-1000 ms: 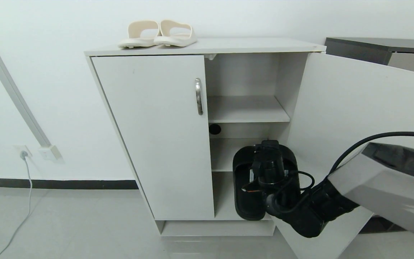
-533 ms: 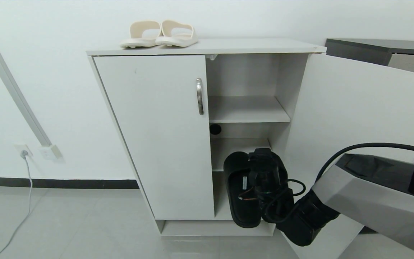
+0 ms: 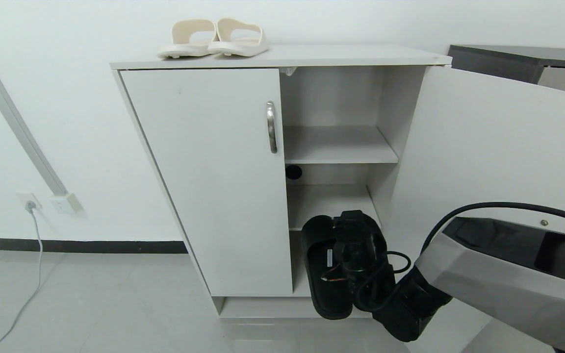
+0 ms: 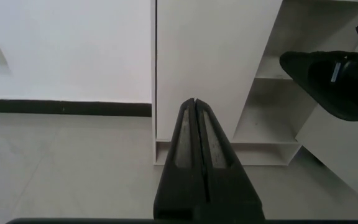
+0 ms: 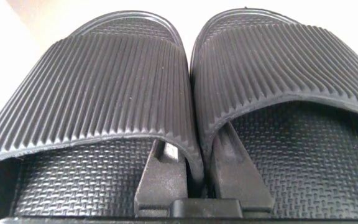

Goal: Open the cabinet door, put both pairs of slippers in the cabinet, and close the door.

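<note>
- The right tool (image 3: 358, 250) pinches the black slippers (image 3: 324, 267) by their adjoining straps, carrying both at once before the open cabinet (image 3: 204, 171), low down.
- The left tool (image 4: 194, 137), fingers pressed together and empty, hangs clear.
- The cream slippers (image 3: 214, 38) wait on the cabinet top.

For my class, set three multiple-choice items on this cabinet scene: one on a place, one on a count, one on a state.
1. Where do the cream slippers lie?
A. on the cabinet top
B. on the floor
C. on a shelf

2. How many cabinet doors stand open?
A. none
B. one
C. two

3. What is the right gripper doing?
A. open and empty
B. shut on the black slippers
C. gripping a handle

Key:
1 A, they sit side by side on the top panel.
2 B, the right door is swung out and the left door is shut.
3 B, its fingers pinch both straps together.
</note>
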Robot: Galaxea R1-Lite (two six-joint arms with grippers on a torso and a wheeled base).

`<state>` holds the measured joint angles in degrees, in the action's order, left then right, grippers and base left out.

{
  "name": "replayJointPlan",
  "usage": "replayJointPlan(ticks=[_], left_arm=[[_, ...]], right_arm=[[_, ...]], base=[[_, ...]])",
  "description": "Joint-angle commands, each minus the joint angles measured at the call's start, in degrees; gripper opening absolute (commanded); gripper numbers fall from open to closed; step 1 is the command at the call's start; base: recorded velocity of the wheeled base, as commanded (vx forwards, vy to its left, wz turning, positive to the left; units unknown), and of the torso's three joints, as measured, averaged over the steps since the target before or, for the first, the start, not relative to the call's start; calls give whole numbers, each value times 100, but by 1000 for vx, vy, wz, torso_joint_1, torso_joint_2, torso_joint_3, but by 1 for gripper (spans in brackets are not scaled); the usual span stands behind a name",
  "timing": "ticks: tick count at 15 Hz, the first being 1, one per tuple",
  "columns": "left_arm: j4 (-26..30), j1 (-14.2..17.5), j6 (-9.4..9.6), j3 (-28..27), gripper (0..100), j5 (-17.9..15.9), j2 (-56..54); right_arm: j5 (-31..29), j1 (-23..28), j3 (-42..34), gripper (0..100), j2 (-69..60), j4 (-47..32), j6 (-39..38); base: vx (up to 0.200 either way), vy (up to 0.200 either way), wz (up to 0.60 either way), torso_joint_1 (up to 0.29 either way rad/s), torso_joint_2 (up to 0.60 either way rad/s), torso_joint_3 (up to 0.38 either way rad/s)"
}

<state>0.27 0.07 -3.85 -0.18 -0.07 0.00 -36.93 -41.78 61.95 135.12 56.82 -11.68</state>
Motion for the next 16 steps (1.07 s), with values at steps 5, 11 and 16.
replayJointPlan(ticks=[5,11,16], left_arm=[[0,1,-1,1,0,-10,9],[-9,1,-1,1,0,-1,9],[0,1,-1,1,0,7,9]], right_arm=[[-25,-32,238,0,278,13,-1],[-166,-41,414,0,489,875,350],[-157,-50,361,0,594,919,377]], base=[[0,0,0,3,1,-190],[0,0,0,2,2,-66],[0,0,0,0,0,0]])
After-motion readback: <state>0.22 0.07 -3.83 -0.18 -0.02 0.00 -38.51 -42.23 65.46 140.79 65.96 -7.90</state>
